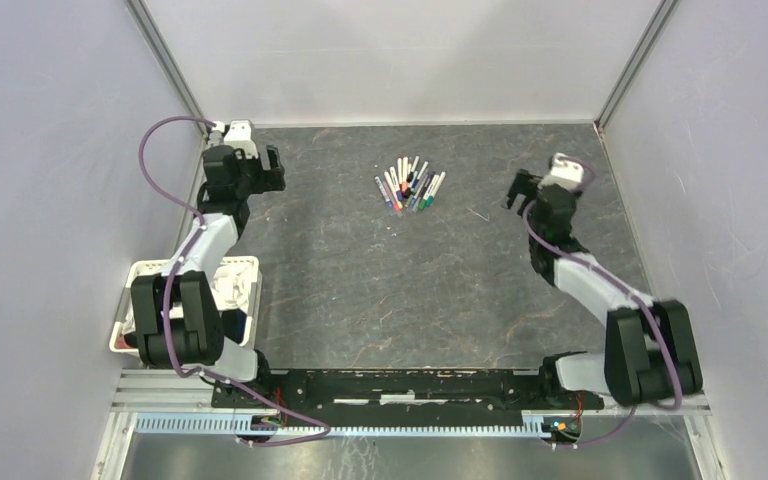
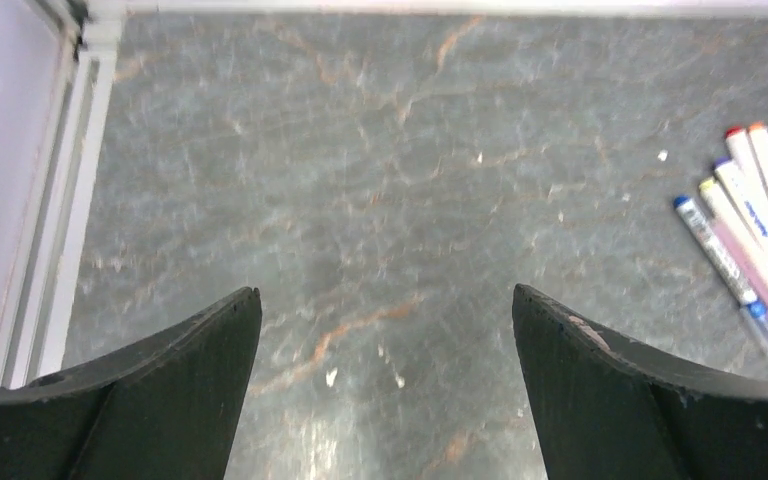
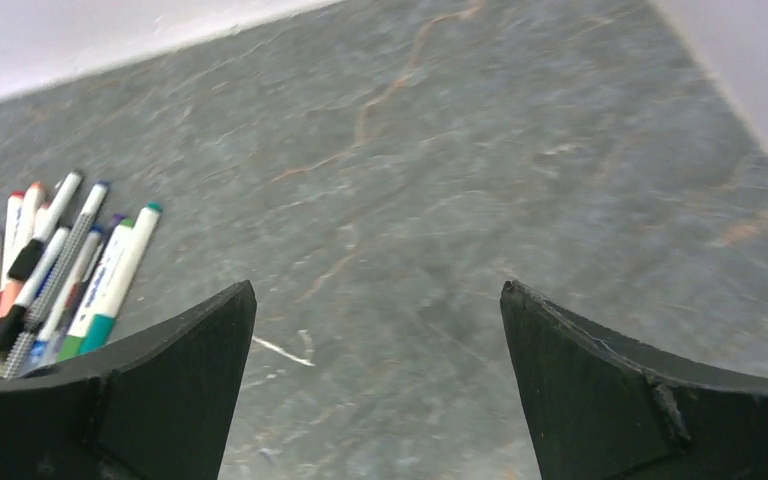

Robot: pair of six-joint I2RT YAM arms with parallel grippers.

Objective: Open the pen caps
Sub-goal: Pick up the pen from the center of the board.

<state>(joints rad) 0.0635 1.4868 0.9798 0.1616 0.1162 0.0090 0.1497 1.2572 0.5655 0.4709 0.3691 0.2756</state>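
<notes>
This is a robotics lab test cell. Plain pale panel walls (image 1: 50,150) in aluminium posts (image 1: 167,60) box in a dark marbled table (image 1: 390,300) on its left, far and right sides. A mounting rail (image 1: 410,385) along the near edge carries two cabled robot arms (image 1: 200,245).

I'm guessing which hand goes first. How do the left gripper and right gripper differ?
The left gripper hovers on the left side of the table; the right gripper hovers on the right side. The pens lie to the left gripper's right, but to the right gripper's left. The right gripper looks nearer them than the left gripper. Both are open and empty.
</notes>
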